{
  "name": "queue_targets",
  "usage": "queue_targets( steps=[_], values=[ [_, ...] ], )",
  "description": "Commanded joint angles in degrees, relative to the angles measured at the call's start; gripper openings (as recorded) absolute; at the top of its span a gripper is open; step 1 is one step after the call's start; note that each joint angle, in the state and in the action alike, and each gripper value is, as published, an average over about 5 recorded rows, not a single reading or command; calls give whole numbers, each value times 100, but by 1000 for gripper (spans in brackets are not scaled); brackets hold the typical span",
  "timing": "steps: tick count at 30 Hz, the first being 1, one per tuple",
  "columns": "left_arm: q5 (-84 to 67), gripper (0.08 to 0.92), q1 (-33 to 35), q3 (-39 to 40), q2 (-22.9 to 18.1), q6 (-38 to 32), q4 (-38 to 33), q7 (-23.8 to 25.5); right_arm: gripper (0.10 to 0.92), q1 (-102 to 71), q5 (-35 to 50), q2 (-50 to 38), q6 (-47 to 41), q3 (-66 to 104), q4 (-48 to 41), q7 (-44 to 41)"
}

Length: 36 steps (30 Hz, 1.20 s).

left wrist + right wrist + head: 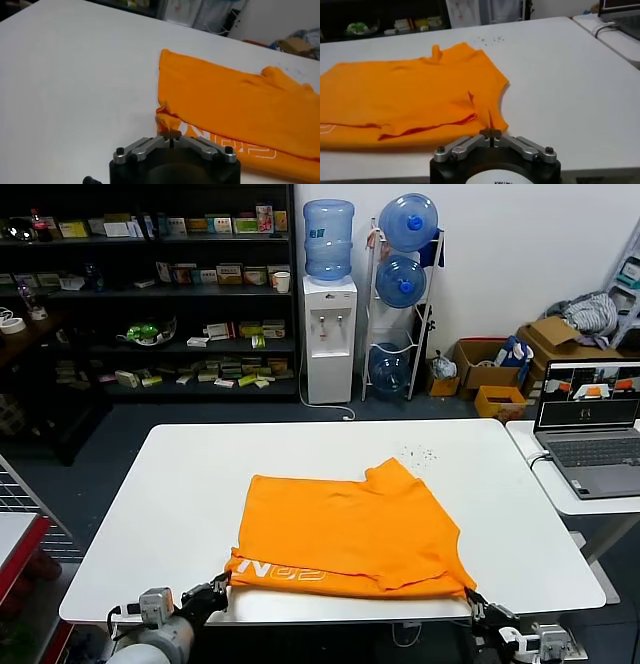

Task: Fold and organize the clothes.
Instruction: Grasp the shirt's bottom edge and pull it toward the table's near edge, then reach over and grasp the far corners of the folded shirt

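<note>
Left gripper: at the table's near edge, left side; jaws clenched on the T-shirt's near-left corner, a small pinch of orange cloth caught between the fingertips in the left wrist view.
Right gripper: at the near edge, right side; jaws clenched on the T-shirt's near-right corner, cloth pinched at the tips in the right wrist view.
T-shirt: bright orange, lying flat on the near half of the table, folded over itself; white lettering shows along the near-left hem; a sleeve points toward the far side.
Table: white, broad.
Laptop: open, on a side table to the right.
Water dispenser: far, against the wall.
</note>
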Motion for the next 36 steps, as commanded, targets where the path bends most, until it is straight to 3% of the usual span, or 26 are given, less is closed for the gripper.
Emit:
queue_targets(
  steps=[1, 5, 11, 15, 20, 26, 31, 36],
  values=[
    [-39, 92, 526, -28, 64, 128, -328, -185, 137, -338, -73, -31, -49, 94, 166, 160],
    [-25, 167, 470, -43, 42, 232, -358, -323, 233, -99, -46, -53, -40, 74, 206, 282],
    [-111, 347, 179, -172, 155, 327, -517, -466, 406, 612, 44, -260, 0, 155, 247, 322],
    [37, 460, -490, -260, 177, 117, -214, 16, 519, 2095, 76, -250, 17, -201, -264, 278],
    [730, 607, -1943, 18, -425, -488, 1069, 976, 666, 4330, 181, 119, -96, -1299, -1654, 301],
    [865, 774, -3712, 526, -1149, -572, 3078, 1431, 806, 6007, 417, 492, -362, -2362, -3185, 286],
    [645, 821, -4454, 1029, -1290, -409, 4257, 1709, 822, 6621, 420, 730, -657, -2782, -3961, 101],
    [398, 823, -4716, 1384, -1280, -229, 4714, 1811, 823, 6878, 276, 1038, -837, -2987, -4446, -87]
  ],
)
